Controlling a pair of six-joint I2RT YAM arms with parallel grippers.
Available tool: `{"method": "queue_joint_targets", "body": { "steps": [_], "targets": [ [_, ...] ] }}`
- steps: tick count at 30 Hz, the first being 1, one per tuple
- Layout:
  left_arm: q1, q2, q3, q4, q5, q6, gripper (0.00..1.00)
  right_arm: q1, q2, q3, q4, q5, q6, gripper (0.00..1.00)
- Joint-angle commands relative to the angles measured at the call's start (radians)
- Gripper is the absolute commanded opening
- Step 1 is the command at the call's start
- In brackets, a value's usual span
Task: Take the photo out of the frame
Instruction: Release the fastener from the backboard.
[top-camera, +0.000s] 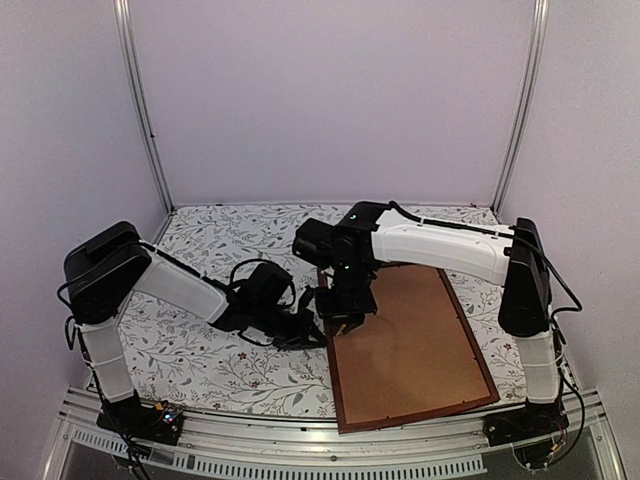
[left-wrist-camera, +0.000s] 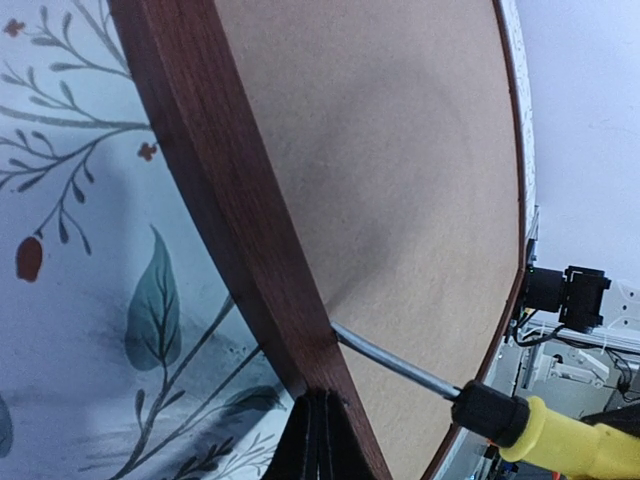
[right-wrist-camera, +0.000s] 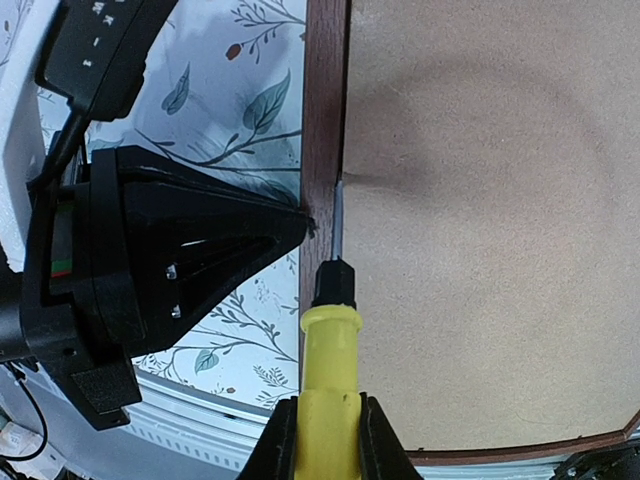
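Screwdriver pinched by right hand meets frame rim; left hand, pressed together, touches outside

**Both grippers shut, tips nearly meeting at centre table**

From the top view, the left arm rises from its base at 7 o'clock, folds at the elbow and stretches low towards 3 o'clock. The left gripper is closed to a point, jaws pressed together.

The right arm climbs from 5 o'clock and sends its forearm across towards 9 o'clock, wrist bent down. The right gripper is clamped on a yellow-handled screwdriver, just beside the left gripper's tip.
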Motion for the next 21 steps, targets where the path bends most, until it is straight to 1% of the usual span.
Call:
{"method": "queue_joint_targets", "body": {
  "steps": [1, 4, 8, 16, 21],
  "targets": [
    [-0.045, 0.029, 0.006, 0.162, 0.029, 0.015, 0.02, 0.085, 0.131, 0.037, 0.362, -0.241, -0.029, 0.00],
    [-0.045, 0.024, 0.003, 0.163, 0.031, 0.014, 0.02, 0.092, 0.157, 0.081, 0.361, -0.255, -0.024, 0.00],
    [-0.045, 0.022, 0.002, 0.157, 0.026, 0.017, 0.02, 0.097, 0.169, 0.087, 0.376, -0.268, -0.017, 0.00],
    [-0.047, 0.019, 0.009, 0.146, 0.025, 0.016, 0.02, 0.096, 0.145, 0.083, 0.364, -0.252, -0.038, 0.00],
    [-0.053, 0.016, 0.036, 0.106, 0.016, 0.022, 0.02, 0.096, 0.140, 0.117, 0.371, -0.265, -0.047, 0.00]
  ]
}}
